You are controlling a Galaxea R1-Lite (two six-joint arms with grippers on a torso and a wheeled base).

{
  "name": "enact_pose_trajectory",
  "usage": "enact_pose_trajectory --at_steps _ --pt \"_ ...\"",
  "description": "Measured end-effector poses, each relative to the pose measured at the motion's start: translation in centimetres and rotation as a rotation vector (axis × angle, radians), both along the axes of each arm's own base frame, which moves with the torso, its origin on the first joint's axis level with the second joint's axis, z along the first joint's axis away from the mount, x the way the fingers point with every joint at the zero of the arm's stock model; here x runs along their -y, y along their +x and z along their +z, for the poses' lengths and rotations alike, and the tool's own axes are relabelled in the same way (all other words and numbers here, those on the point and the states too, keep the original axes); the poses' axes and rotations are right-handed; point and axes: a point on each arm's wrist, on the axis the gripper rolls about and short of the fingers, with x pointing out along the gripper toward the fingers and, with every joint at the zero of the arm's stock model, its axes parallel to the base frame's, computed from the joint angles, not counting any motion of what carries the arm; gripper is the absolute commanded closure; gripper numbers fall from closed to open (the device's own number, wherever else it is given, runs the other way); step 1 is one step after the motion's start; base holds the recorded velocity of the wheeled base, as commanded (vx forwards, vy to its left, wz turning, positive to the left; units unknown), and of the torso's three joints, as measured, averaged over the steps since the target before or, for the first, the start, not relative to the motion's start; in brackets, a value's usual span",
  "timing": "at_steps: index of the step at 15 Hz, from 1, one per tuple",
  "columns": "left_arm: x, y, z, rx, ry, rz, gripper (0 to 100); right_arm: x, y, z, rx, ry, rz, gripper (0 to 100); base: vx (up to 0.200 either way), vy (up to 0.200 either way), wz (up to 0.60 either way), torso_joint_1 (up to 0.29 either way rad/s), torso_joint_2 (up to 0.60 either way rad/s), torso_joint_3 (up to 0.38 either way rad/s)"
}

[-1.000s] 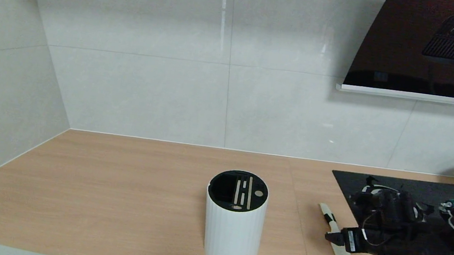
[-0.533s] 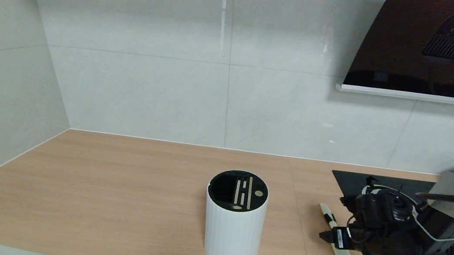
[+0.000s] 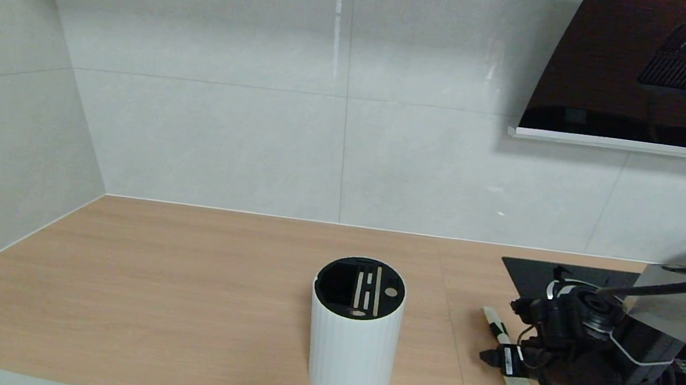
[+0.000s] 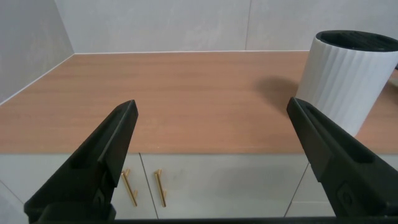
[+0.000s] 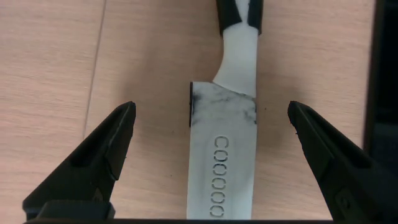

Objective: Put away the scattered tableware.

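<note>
The right gripper (image 5: pixel 210 121), spread wide, hangs over the white knife (image 5: pixel 224 168) with a finger either side of the blade, the knife lying flat on the wooden counter (image 3: pixel 173 276) between the black cooktop (image 3: pixel 524 276) and the white ribbed holder (image 3: pixel 352 346), while the left gripper (image 4: pixel 211 124), equally wide, sits by the counter's front edge.
</note>
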Motion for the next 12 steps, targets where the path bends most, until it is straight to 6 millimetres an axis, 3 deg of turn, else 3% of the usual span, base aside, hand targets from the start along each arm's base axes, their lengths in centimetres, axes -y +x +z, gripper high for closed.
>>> enact_pose_trajectory --at_steps 8,9,12 --pt "0.0 0.0 -0.01 0.0 0.0 0.0 0 0.29 0.48 -0.73 -0.001 -0.027 -0.033 0 0.0 0.0 0.0 0.0 0.0 0.0" --pt "0.0 0.0 0.0 0.0 0.0 0.0 0 0.29 0.47 -0.78 -0.003 -0.027 -0.033 100 0.0 0.0 0.0 0.0 0.0 0.0" --pt "0.0 0.0 0.01 0.0 0.0 0.0 0 0.3 0.38 -0.89 -0.007 -0.031 -0.031 100 0.0 0.0 0.0 0.0 0.0 0.0"
